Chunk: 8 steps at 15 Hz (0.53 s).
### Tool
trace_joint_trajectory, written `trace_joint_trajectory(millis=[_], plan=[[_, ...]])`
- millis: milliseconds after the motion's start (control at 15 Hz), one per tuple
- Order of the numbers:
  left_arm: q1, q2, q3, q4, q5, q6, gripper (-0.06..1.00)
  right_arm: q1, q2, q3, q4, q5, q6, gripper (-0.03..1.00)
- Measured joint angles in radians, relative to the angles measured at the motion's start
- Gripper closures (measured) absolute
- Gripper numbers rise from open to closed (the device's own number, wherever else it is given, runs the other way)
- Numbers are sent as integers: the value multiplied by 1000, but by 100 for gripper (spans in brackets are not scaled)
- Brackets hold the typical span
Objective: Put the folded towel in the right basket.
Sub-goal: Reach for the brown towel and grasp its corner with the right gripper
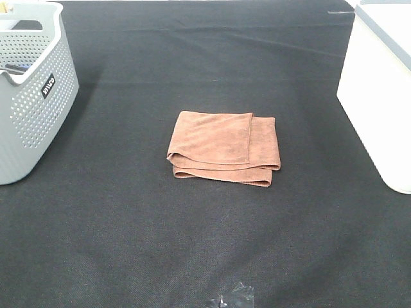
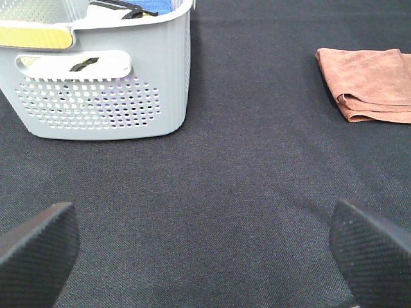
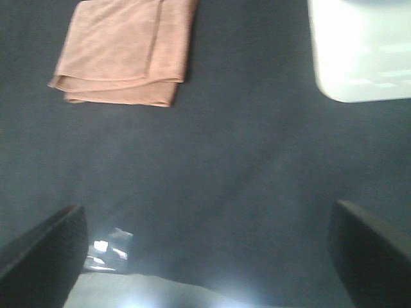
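**Towel at mid-table, baskets at either side.** A brown folded towel (image 1: 225,149) lies flat at the middle of the black-covered table (image 1: 128,244), its stacked layers showing along the near edge. The white right basket (image 1: 379,96) stands at the table's right edge, well apart from the towel, and bare black cloth lies between the two.

At the far left stands a grey perforated basket (image 1: 32,109), likewise well apart from the towel. The left wrist view shows something blue and some dark objects over its rim, too cut off to identify. A small crumpled shiny scrap (image 1: 234,296) sits at the table's near edge, near of the towel and apart from it.

The left pincer (image 2: 205,256) hangs over bare cloth on the near side of the grey basket. Its jaws are spread wide apart, and the towel lies off to its right. The right pincer (image 3: 205,253), seen in a blurred wrist view, is also spread wide apart over the near part of the table. The scrap lies close by it, the towel lies farther on, and the white basket is to the far right.
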Motion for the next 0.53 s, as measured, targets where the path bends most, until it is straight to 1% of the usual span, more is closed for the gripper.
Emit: trace_joint_trajectory(millis=[133,267,333,400,467,533], plan=[[0,0,0,0,0,0,-5,0,174,-113,46,2,-35,0],[0,0,0,0,0,0,-5,0,298,-185,103,-4,-96,0],[0,0,0,0,0,0,-5,0,349,-209,152,-17,-142,0],[0,0,0,0,0,0,-5,0,407,-231,245,-36,-205,0],[0,0,0,0,0,0,-5,7,452,-245,294,-49,-230,0],[0,0,0,0,0,0,-5,36,496,-264,317,-63,-239,0]])
